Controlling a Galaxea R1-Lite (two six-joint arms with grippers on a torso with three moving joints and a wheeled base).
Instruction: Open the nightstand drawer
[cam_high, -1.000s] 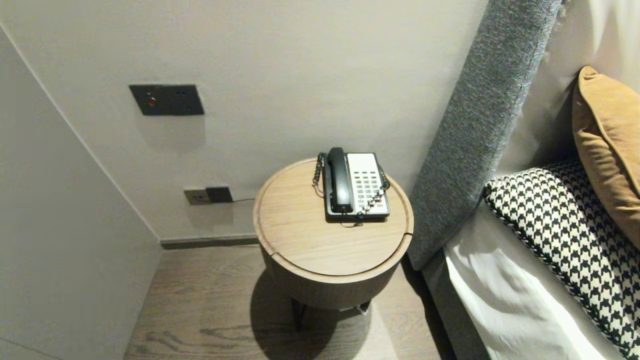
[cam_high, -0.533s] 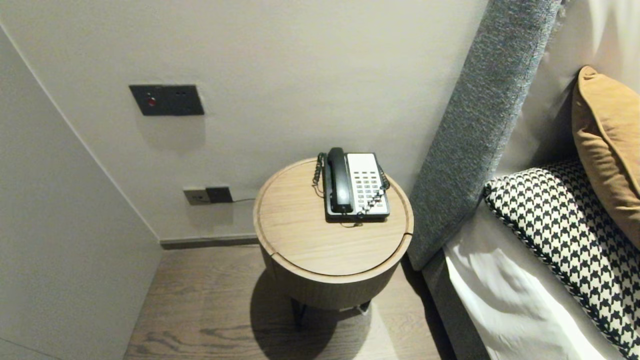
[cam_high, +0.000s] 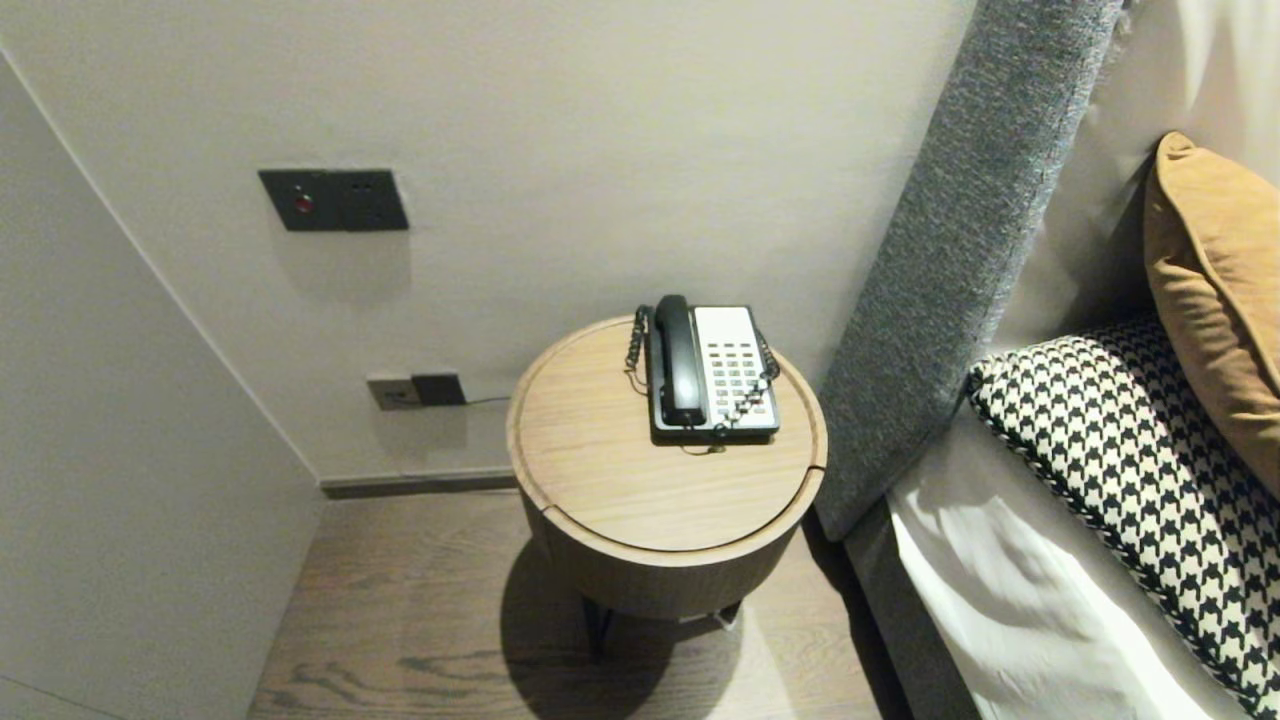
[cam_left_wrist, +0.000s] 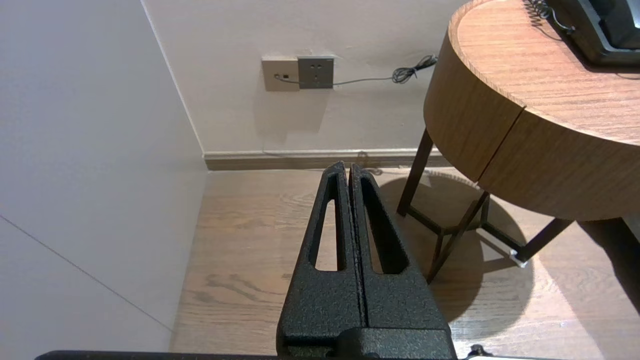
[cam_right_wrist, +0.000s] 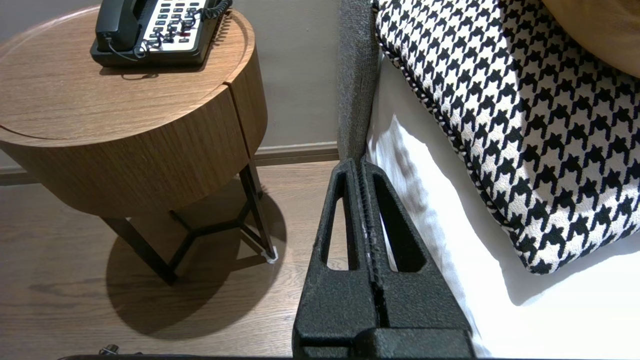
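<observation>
Left wrist view: left gripper jaws together

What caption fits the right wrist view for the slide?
Shut, empty right gripper facing the round wooden table with its telephone, beside the houndstooth pillow.

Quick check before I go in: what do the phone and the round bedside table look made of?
Telephone: looks like hard plastic, glossy black handset and base, pale matte keypad panel. Round table: wood or wood-look veneer, matte, with visible grain across top and side; dark legs, probably metal.
</observation>
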